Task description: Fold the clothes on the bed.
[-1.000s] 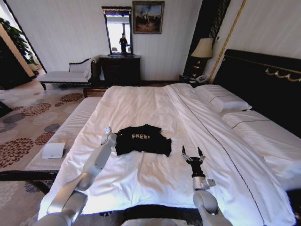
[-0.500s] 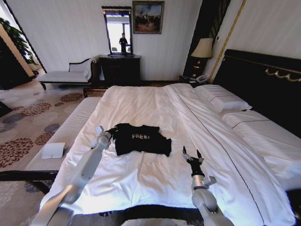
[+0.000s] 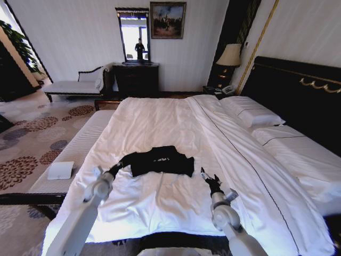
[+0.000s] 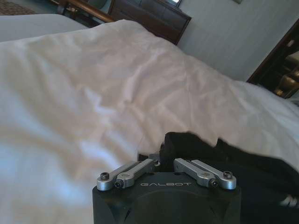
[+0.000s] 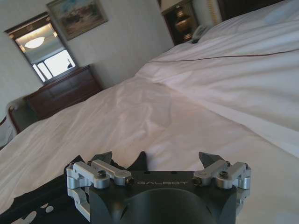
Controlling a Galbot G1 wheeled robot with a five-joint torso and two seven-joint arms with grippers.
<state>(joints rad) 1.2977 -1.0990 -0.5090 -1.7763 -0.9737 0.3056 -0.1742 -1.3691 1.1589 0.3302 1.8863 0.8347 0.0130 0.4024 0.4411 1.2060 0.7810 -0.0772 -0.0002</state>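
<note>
Since the black short-sleeved cotton T-shirt (image 3: 160, 161) is thin, limp cloth, expect it to drape and stretch rather than hold shape; light, not fragile, grippy enough on the sheet to drag and bunch. Best hold is a pinch at a hem or sleeve edge, not the middle. It lies at centre frame in the head view on the large white-sheeted bed (image 3: 160, 117), partly folded, lettering partly hidden, one end drawn out in a dark strip toward lower left.

Left gripper (image 3: 113, 170) sits at that strip's end, lower left of centre, arm reaching up from the bottom edge. Left wrist view shows black cloth (image 4: 243, 163) bunched between its clamped jaws: it's gripping the shirt.

Right gripper (image 3: 208, 178) is lower right of centre, just beside the shirt's right edge, low over the sheet, fingers spread apart, holding nothing.
</note>
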